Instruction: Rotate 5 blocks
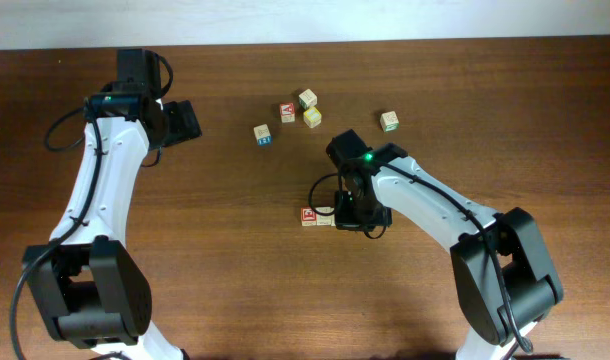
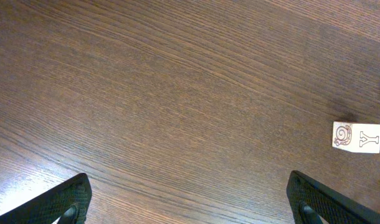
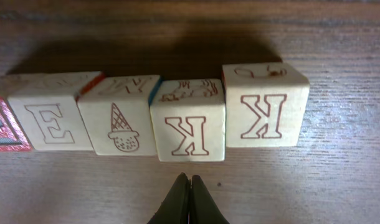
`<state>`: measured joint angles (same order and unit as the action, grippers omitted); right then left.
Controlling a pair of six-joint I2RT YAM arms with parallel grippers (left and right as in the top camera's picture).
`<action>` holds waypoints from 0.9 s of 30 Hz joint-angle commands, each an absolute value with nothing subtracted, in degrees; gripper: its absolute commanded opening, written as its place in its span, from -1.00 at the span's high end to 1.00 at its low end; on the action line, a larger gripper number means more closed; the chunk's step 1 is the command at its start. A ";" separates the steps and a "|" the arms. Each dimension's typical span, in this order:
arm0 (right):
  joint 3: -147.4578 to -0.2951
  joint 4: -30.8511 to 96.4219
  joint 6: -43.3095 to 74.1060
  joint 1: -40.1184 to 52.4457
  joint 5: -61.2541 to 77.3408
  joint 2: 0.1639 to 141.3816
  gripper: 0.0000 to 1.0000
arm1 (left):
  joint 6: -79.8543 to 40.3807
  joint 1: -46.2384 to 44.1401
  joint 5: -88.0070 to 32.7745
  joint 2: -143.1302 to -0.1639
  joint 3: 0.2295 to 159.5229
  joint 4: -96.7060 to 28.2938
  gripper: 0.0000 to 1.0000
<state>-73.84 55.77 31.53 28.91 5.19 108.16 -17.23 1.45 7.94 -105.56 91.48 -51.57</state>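
The table [image 1: 235,270] shows bare wood left of and nearer than the blocks [image 3: 159,124], five joined in one row; its far edge lies well beyond them. The left gripper [image 2: 190,202], well left of the row, gapes wide and empty. The right gripper [image 3: 190,186], jaws pressed together on nothing, points at the row's long side, just short of it. Scattered cubes [image 1: 287,112] sit beyond the row.

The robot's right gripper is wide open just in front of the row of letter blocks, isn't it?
Not quite. The right gripper is shut, not wide open: the right wrist view shows its two fingers pressed together. The rest is right: it sits just in front of the row of letter blocks.
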 commanded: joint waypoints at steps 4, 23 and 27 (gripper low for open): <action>-73.25 56.29 31.79 28.84 4.86 107.24 0.92 | -17.98 1.39 7.75 -106.17 91.98 -51.68 -0.98; -71.57 53.06 31.97 28.73 5.76 109.89 0.92 | -17.98 1.39 7.75 -106.17 91.98 -51.66 -0.98; -71.57 52.82 31.94 28.73 5.76 109.89 0.92 | -17.98 1.39 7.75 -106.17 91.98 -51.66 -0.98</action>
